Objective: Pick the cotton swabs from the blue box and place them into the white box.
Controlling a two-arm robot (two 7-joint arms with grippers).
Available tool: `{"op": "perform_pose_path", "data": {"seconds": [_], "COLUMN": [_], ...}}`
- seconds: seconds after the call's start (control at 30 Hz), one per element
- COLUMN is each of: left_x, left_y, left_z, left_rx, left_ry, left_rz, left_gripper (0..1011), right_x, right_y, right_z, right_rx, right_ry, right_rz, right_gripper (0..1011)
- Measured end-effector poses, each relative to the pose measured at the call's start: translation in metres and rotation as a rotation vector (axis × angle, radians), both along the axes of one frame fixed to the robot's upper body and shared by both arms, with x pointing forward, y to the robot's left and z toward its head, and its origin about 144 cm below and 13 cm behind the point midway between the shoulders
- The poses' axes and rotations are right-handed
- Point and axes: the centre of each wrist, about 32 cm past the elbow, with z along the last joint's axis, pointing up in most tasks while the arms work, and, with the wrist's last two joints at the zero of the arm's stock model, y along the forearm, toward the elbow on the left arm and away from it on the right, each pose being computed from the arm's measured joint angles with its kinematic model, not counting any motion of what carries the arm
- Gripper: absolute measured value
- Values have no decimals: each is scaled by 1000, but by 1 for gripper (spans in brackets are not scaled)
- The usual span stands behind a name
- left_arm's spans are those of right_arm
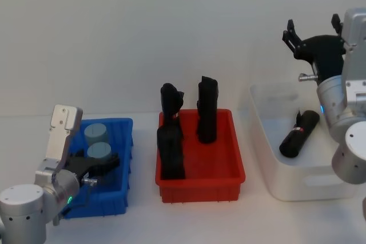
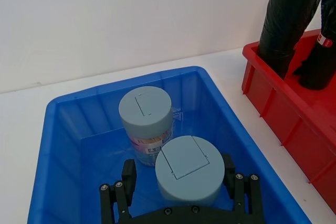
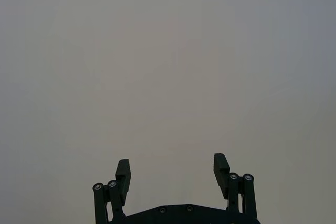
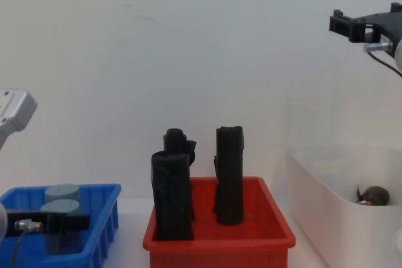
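Item, blue box (image 2: pixel 63 103): at your left of the table, holding two tubs of cotton swabs (image 2: pixel 146 109), both upright and close together, one behind the other. Item, left gripper (image 2: pixel 178 171): you have it low inside the blue box, fingers (image 2: pixel 129 174) spread to either side of the nearer tub (image 2: pixel 190 169), with a gap visible on one side. Item, right gripper (image 1: pixel 313 27): high above the white box (image 1: pixel 303 184), fingers apart, nothing between them. White box contents: one black roll (image 1: pixel 299 134), lying down. Red bin (image 1: pixel 200 184), between the two boxes: three upright black rolls (image 1: pixel 207 112).
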Motion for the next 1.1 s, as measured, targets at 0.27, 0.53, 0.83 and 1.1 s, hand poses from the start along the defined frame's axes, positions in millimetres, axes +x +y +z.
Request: {"op": "perform_pose_path", "data": {"seconds": [0.27, 0.53, 0.83, 1.1], "left_x": [2, 2, 3, 3], "left_y": [-1, -1, -2, -2], "left_z": [-1, -1, -1, -1], "left_rx": [1, 2, 3, 4], "left_ry": [-1, -1, -1, -3], "left_rz": [0, 0, 0, -1], "left_gripper": [925, 699, 660, 660], "right_x": [0, 0, 0, 0], "right_y": [0, 0, 0, 0], "right_z": [0, 0, 0, 0], "right_rx": [0, 0, 0, 0], "right_ry": [0, 0, 0, 0], "right_rz": [0, 0, 0, 0], "right_gripper": [1002, 1002, 1002, 1002]}}
